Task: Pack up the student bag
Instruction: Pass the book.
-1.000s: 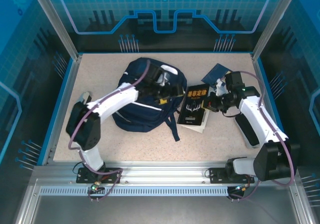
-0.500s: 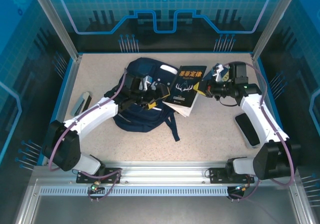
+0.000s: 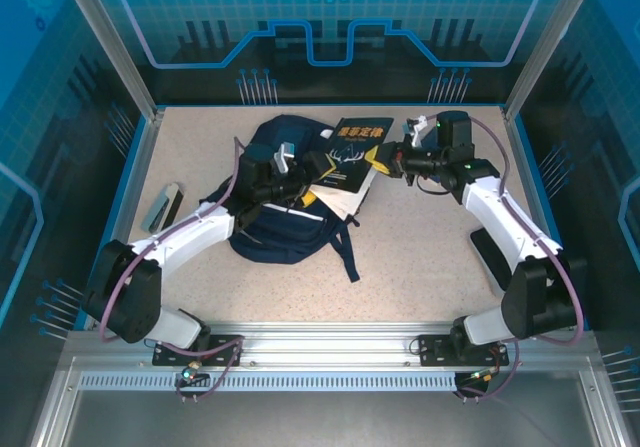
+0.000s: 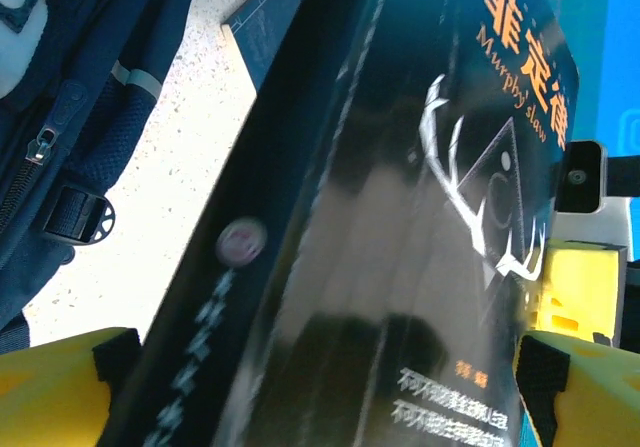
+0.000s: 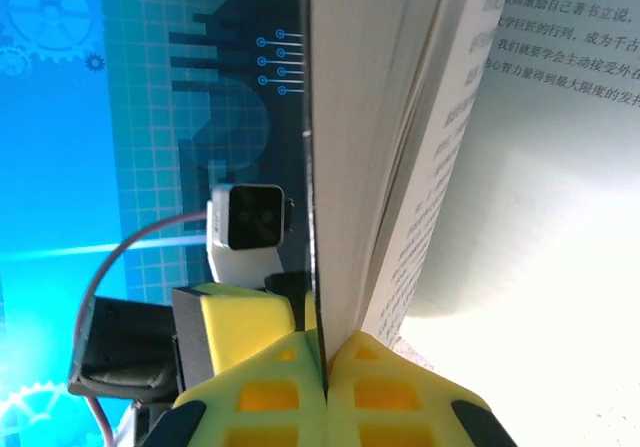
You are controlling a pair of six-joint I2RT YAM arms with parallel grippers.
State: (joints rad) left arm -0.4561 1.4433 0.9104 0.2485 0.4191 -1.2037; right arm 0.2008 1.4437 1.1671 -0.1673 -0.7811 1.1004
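Note:
The student bag lies at mid-table, navy, with its straps toward the near edge; its zip and buckle show in the left wrist view. A black book with a white antler drawing hangs tilted over the bag's upper right. My right gripper is shut on the book's right edge, pinching the cover and some pages between its yellow fingers. My left gripper stands wide open at the book's left end. The book runs across the gap between its fingers.
A dark blue booklet lies behind the right gripper near the back right. A black oblong case rests at the right edge and a grey flat object at the left. Blue walls ring the table.
My right gripper has lifted the book off the table and carried it back and left, over the bag's top. My left arm has lowered its elbow to the left, its gripper still open.

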